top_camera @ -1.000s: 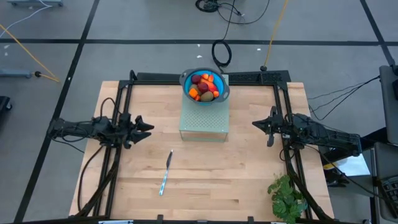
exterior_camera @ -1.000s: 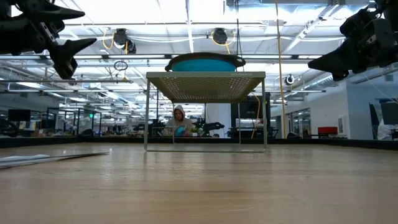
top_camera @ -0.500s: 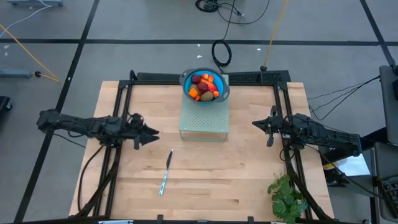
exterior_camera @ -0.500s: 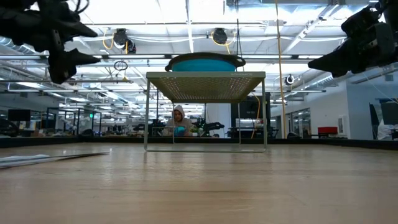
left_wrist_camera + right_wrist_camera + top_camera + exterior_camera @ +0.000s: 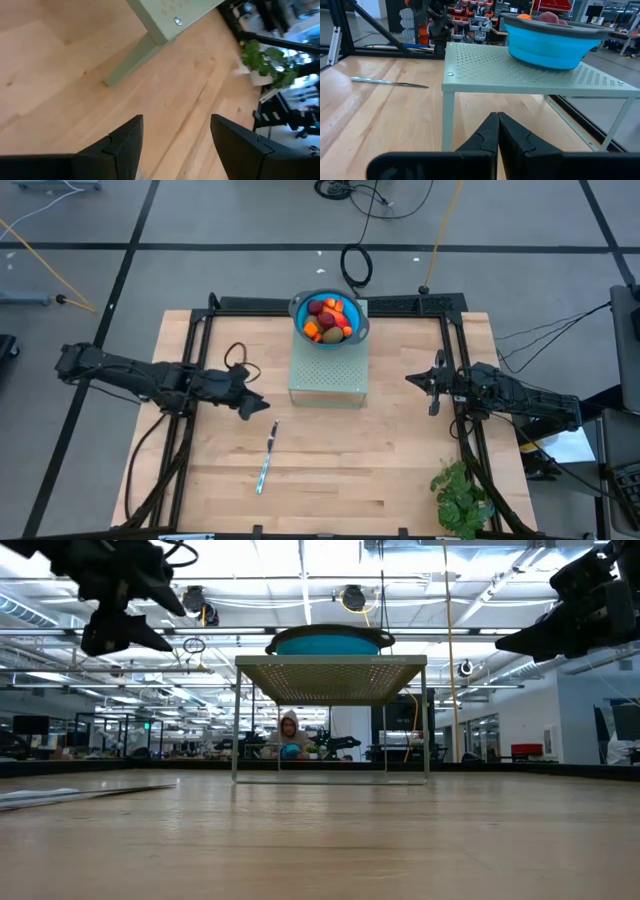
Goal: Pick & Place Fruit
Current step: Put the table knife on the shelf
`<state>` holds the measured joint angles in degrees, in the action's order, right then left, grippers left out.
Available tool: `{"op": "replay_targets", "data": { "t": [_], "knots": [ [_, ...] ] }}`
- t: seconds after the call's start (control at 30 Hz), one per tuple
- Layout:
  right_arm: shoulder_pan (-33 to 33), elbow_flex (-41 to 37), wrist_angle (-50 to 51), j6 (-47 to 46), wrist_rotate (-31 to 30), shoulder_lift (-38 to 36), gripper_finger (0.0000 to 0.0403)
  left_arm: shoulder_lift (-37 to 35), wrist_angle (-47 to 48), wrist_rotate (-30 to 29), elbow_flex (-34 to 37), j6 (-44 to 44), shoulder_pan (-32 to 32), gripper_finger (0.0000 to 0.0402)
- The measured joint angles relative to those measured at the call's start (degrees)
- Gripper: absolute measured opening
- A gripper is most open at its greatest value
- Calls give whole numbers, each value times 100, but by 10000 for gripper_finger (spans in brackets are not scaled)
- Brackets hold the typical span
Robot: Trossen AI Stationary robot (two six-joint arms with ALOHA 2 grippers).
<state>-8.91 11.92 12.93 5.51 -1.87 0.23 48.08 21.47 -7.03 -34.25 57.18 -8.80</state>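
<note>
Overhead and table-level views of a two-arm station at a pale wooden table [image 5: 330, 470]. The fruit [image 5: 329, 318] — small toy pieces in orange, red, dark maroon and olive-brown — lies heaped in a blue round collapsible bowl [image 5: 300, 308]. The bowl stands on the far part of a pale green perforated metal stand [image 5: 328, 376], raised on thin legs above the table.

The left gripper [image 5: 253, 405] hangs above the table just beside the stand's near left corner. Its fingers [image 5: 125, 145] are parted to a moderate gap, with nothing between them. The right gripper [image 5: 422, 383] waits well apart from the stand on its other side, with its fingers [image 5: 496, 131] pressed together and empty. A slim silver knife [image 5: 267, 457] lies flat on the table near the left gripper, and a green leafy plant [image 5: 460, 498] sits at the near right corner.

Handling, as a judgement: the pieces look light, rigid and smooth, so the round ones may roll or slip out of a pinch. Because they are packed together, a piece on top of the heap — taken across its narrow middle, from above — seems the safest hold. The bowl's soft wall may flex if pushed.
</note>
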Motion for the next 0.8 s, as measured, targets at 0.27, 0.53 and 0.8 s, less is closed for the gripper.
{"op": "replay_targets", "data": {
  "t": [0.27,0.53,0.8],
  "knots": [
    [0,0,18,187,1,0,0,1133,936,2,-1110,754,-158,232],
    [0,0,18,237,1,0,0,2070,1749,5,-1891,1654,-607,232],
    [0,0,18,292,16,0,0,2726,1794,7,-2040,2733,-1063,232]
  ]
}}
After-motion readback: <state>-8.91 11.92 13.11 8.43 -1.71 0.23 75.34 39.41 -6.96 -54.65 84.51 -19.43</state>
